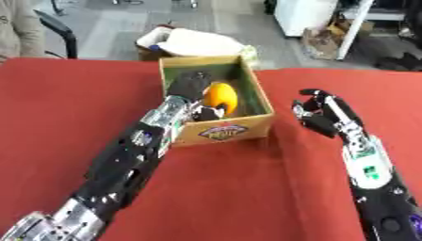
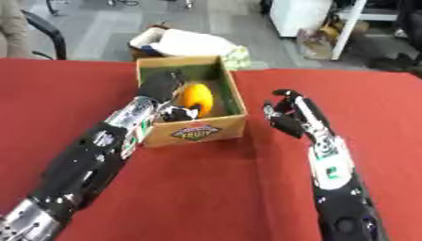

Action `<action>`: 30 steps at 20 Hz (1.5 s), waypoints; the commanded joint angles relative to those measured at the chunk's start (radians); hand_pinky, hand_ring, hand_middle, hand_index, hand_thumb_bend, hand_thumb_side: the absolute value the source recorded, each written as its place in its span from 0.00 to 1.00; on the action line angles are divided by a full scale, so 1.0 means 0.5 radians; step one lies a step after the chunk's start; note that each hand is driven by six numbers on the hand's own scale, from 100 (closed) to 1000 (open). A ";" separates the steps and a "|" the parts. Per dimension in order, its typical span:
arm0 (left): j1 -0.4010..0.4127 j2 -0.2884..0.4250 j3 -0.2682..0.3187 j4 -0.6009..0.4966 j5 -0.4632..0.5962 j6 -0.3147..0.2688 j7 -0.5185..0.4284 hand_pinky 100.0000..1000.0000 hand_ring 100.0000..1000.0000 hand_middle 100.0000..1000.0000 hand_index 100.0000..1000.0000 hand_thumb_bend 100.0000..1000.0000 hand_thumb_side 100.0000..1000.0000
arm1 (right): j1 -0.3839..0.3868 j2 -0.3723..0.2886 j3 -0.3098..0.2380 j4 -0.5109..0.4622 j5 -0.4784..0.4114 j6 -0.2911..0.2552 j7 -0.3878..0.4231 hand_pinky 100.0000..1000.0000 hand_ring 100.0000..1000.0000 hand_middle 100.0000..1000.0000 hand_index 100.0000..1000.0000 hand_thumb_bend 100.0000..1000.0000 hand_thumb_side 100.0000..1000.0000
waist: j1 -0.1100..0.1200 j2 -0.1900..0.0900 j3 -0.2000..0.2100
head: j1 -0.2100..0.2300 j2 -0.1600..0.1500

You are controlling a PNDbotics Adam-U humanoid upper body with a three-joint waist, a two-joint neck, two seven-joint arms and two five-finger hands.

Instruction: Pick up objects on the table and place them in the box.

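Matt cardboard box (image 1: 247, 127), red cloth table (image 1: 247, 197).

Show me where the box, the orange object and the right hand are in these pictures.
box (image 1: 221, 133): left eye view, on its front wall with the label.
orange object (image 1: 221, 97): left eye view, on its middle, inside the box.
right hand (image 2: 288, 118): right eye view, on its palm.

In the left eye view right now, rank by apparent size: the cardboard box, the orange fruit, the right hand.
1. Cardboard box
2. Right hand, though it sits nearer the camera than the fruit
3. Orange fruit, partly hidden by the left hand
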 commanded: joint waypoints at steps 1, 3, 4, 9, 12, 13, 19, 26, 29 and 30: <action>-0.067 0.118 0.017 -0.198 0.104 0.000 -0.038 0.83 0.87 0.91 0.93 0.20 0.75 | -0.025 -0.024 -0.002 -0.049 -0.023 0.004 0.001 0.59 0.62 0.50 0.86 0.00 0.47 | 0.005 -0.039 0.005 | -0.024 0.007; -0.087 0.182 0.021 -0.305 0.171 0.001 -0.075 0.83 0.87 0.92 0.95 0.21 0.79 | -0.017 -0.025 -0.004 -0.056 -0.024 0.005 0.002 0.59 0.62 0.50 0.86 0.00 0.47 | 0.006 -0.044 0.013 | -0.040 0.014; -0.097 0.216 0.028 -0.358 0.203 0.004 -0.097 0.83 0.88 0.93 0.95 0.21 0.79 | -0.013 -0.026 -0.005 -0.058 -0.025 0.006 0.003 0.59 0.62 0.50 0.86 0.00 0.47 | 0.006 -0.046 0.018 | -0.047 0.018; -0.105 0.374 0.074 -0.629 0.349 0.054 -0.171 0.83 0.87 0.94 0.96 0.19 0.76 | 0.003 -0.037 -0.004 -0.065 -0.036 0.006 0.011 0.59 0.62 0.50 0.86 0.00 0.47 | 0.009 -0.057 0.038 | -0.069 0.026; -0.064 0.433 0.110 -0.790 0.438 0.094 -0.173 0.81 0.85 0.91 0.94 0.11 0.68 | 0.010 -0.042 -0.005 -0.068 -0.044 0.007 0.012 0.59 0.62 0.50 0.86 0.00 0.47 | 0.008 -0.060 0.048 | -0.076 0.026; -0.042 0.453 0.134 -0.849 0.474 0.095 -0.153 0.80 0.84 0.90 0.93 0.08 0.65 | 0.011 -0.044 -0.006 -0.069 -0.047 0.008 0.011 0.59 0.62 0.50 0.86 0.00 0.47 | 0.007 -0.060 0.052 | -0.081 0.026; 0.174 0.553 0.316 -1.189 0.682 0.025 0.041 0.71 0.71 0.76 0.84 0.00 0.62 | 0.015 -0.056 -0.016 -0.088 -0.054 0.013 0.007 0.59 0.62 0.50 0.86 0.00 0.47 | 0.010 -0.061 0.082 | -0.110 0.027; 0.910 0.737 0.408 -1.973 1.758 0.195 0.483 0.65 0.62 0.69 0.81 0.00 0.72 | 0.049 -0.061 -0.034 -0.161 -0.074 0.024 0.014 0.59 0.61 0.50 0.86 0.00 0.47 | 0.023 -0.076 0.108 | -0.137 0.097; 1.135 0.723 0.441 -2.030 2.074 0.136 0.681 0.64 0.61 0.68 0.80 0.00 0.76 | 0.064 -0.057 -0.044 -0.210 -0.087 0.026 0.012 0.59 0.61 0.49 0.86 0.00 0.45 | 0.025 -0.079 0.118 | -0.156 0.153; 1.195 0.708 0.445 -2.034 2.118 0.110 0.721 0.64 0.61 0.68 0.80 0.00 0.77 | 0.069 -0.055 -0.047 -0.225 -0.092 0.028 0.010 0.59 0.61 0.49 0.86 0.00 0.45 | 0.024 -0.079 0.122 | -0.166 0.168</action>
